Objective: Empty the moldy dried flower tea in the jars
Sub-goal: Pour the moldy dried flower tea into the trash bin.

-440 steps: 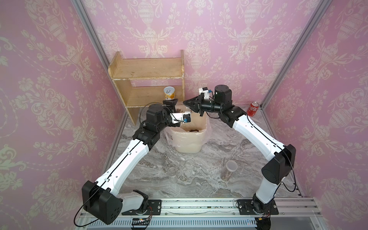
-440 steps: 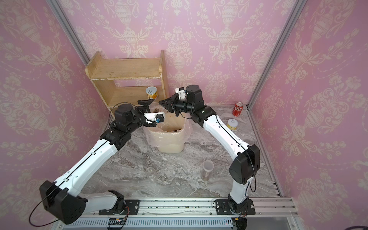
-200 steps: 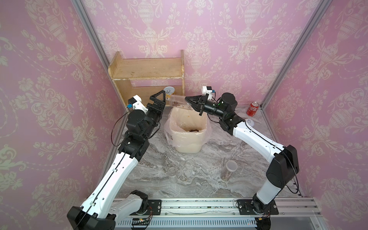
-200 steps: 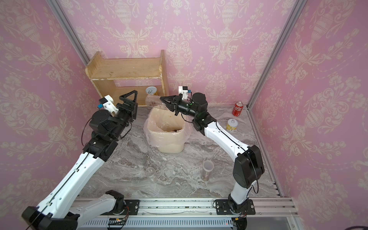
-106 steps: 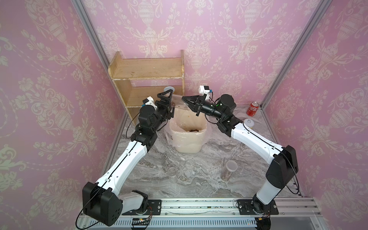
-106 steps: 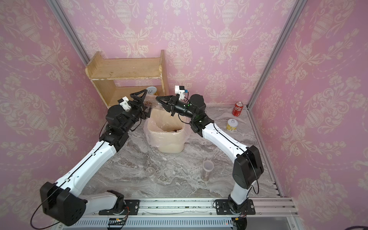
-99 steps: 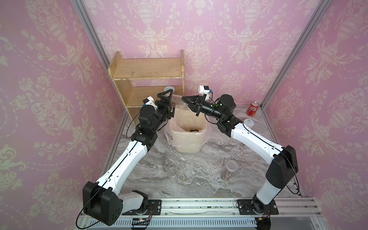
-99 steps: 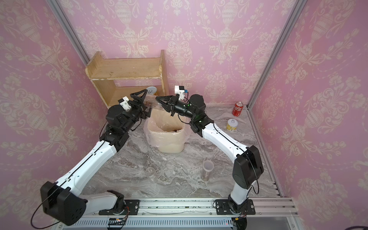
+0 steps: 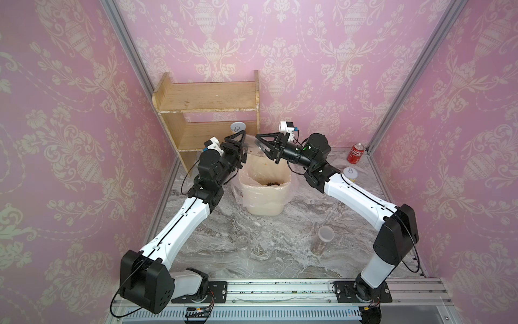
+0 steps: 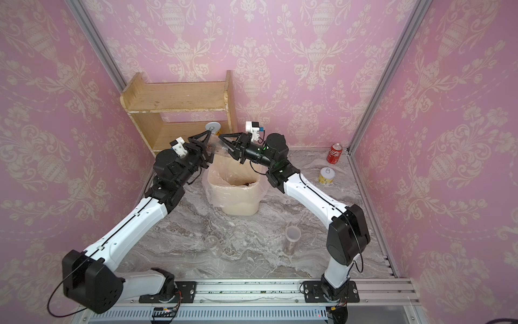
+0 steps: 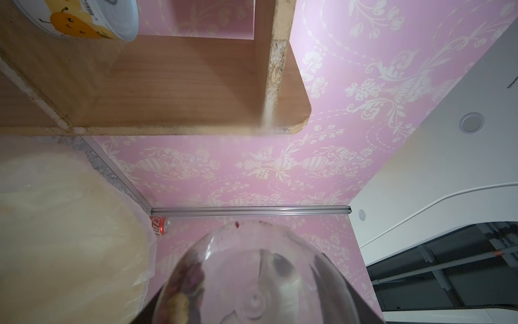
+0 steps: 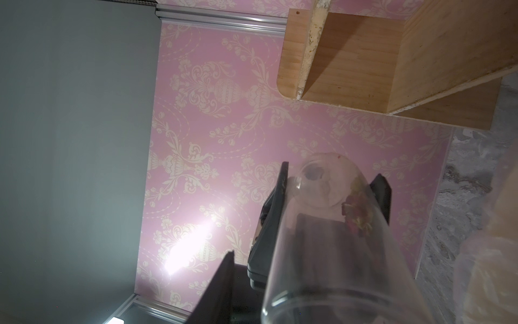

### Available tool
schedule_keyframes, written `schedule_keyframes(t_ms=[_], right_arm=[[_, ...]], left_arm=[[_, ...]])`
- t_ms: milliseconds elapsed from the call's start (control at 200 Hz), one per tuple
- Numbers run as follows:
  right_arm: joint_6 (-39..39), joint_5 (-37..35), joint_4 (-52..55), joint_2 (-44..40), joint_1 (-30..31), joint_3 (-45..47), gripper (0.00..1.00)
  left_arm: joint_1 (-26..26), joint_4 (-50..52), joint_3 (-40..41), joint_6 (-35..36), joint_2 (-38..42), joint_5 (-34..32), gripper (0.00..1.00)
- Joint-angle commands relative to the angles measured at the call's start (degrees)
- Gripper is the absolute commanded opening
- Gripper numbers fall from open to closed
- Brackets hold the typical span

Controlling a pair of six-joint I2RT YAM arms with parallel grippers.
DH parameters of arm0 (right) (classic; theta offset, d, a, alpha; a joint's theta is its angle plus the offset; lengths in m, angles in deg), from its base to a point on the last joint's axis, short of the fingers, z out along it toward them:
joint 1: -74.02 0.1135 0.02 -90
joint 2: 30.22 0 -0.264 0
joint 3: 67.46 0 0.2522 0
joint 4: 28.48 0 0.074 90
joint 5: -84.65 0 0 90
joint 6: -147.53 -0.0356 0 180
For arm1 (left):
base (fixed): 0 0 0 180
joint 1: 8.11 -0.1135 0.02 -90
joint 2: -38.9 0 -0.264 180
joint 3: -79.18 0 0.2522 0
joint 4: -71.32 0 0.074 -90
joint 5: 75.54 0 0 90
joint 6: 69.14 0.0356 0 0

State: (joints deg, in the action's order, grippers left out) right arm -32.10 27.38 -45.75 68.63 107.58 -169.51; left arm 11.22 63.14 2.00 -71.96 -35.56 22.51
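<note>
Looking at both top views, we see the arms meeting in the upper middle, just above the cream bin (image 9: 263, 203). The left gripper (image 9: 243, 147) is clamped on the closed end of a clear jar (image 9: 252, 146) lying sideways. The right gripper (image 9: 262, 147) sits round the mouth end, jaws apart, one finger (image 12: 221, 280) clear of the wall. A few buds of dried flower tea (image 12: 357, 213) cling inside, and a heap (image 9: 273, 183) lies in the bin. Lower down stand a tall lidded jar (image 9: 323, 238) and a short jar (image 9: 242, 244).
</note>
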Motion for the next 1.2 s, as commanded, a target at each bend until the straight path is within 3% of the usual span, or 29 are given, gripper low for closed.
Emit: schedule_keyframes(t_ms=[0, 290, 615, 906, 1196], right_arm=[[1.7, -0.6, -0.2, -0.7, -1.6, 1.6, 0.48], [7.8, -0.2, 7.4, -7.6, -6.8, 7.0, 0.60], [27.1, -1.8, 32.0, -16.0, -9.7, 8.0, 0.80], [41.7, -6.0, 48.4, -21.5, -9.8, 8.3, 0.97], [50.9, -14.1, 55.8, -26.7, -9.8, 14.4, 1.00]], left_arm=[[0.0, 0.2, 0.1, 6.1, 0.8, -1.6, 0.38], [-0.5, 9.1, -4.5, 22.2, 1.4, -2.2, 0.34], [0.6, 26.6, -13.7, 47.2, -1.3, -4.4, 0.31], [5.7, 30.6, -16.3, 65.1, -4.7, -13.6, 0.29], [14.1, 26.4, -15.9, 89.6, -7.1, -26.3, 0.30]])
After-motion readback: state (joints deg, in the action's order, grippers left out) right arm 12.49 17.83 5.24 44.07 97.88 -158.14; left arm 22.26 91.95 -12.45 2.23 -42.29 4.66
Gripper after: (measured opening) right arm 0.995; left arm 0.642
